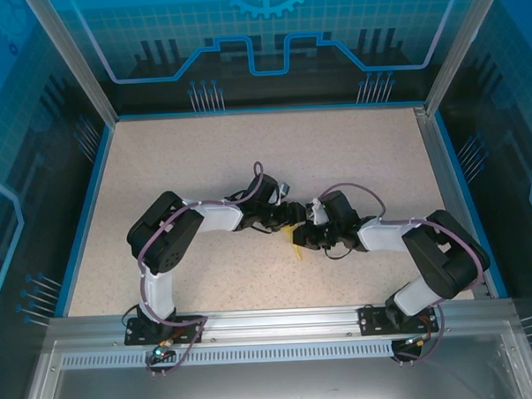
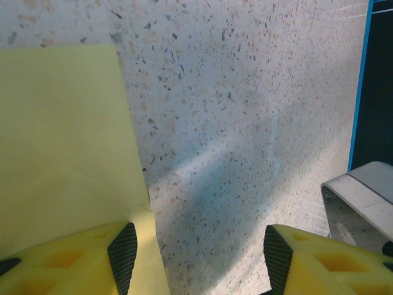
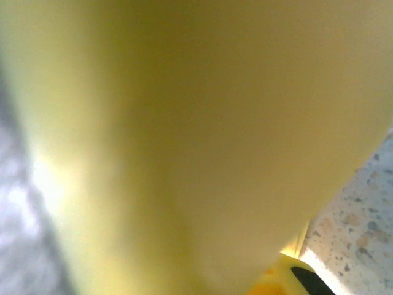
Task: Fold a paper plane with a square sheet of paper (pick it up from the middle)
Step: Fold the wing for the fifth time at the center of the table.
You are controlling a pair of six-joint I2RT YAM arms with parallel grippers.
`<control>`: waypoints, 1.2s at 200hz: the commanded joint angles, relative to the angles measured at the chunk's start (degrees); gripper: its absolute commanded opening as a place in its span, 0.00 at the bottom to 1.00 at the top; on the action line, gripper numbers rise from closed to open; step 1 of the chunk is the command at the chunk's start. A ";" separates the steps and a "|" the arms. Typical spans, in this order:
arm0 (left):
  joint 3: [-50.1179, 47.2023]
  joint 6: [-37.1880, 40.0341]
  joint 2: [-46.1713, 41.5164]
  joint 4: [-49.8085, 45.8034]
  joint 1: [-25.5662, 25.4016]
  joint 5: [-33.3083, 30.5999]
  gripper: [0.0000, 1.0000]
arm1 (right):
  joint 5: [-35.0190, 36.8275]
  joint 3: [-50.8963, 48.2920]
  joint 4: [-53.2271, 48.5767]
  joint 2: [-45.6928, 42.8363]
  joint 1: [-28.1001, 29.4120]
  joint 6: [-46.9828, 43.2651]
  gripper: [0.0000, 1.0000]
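Note:
The square sheet of paper (image 2: 61,141) is plain yellow and lies on the speckled table, with a straight edge and a second layer showing near the bottom of the left wrist view. My left gripper (image 2: 196,258) is open; its left finger (image 2: 120,258) rests over the paper's edge and bare table lies between the fingers. In the right wrist view the paper (image 3: 184,141) stands raised and blurred right in front of the camera, hiding most of my right gripper; one finger (image 3: 295,276) peeks out below it. From above, both grippers (image 1: 289,216) (image 1: 316,231) meet mid-table over a yellow sliver (image 1: 295,245).
The table has a blue rim (image 2: 362,86) and transparent walls at the back and sides. A grey metal part (image 2: 359,200) juts in at the right of the left wrist view. Both arms fold in toward the centre, and open table surface (image 1: 246,156) stretches behind them.

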 commanded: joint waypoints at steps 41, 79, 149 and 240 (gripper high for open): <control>0.51 2.01 2.45 -3.92 -0.34 0.44 0.62 | -2.19 -1.46 -1.98 3.21 -0.07 -0.26 0.13; 0.49 1.80 2.54 -3.90 -0.34 0.31 0.61 | -2.38 -3.08 -0.97 1.57 -0.13 -0.38 0.13; -0.03 0.64 2.71 -3.30 -0.34 -0.08 0.47 | -0.93 -4.10 2.44 -4.10 -0.09 0.24 0.13; 0.67 0.35 3.50 -4.82 -0.34 -0.39 0.43 | 3.74 -3.12 0.01 -3.43 3.05 0.07 0.13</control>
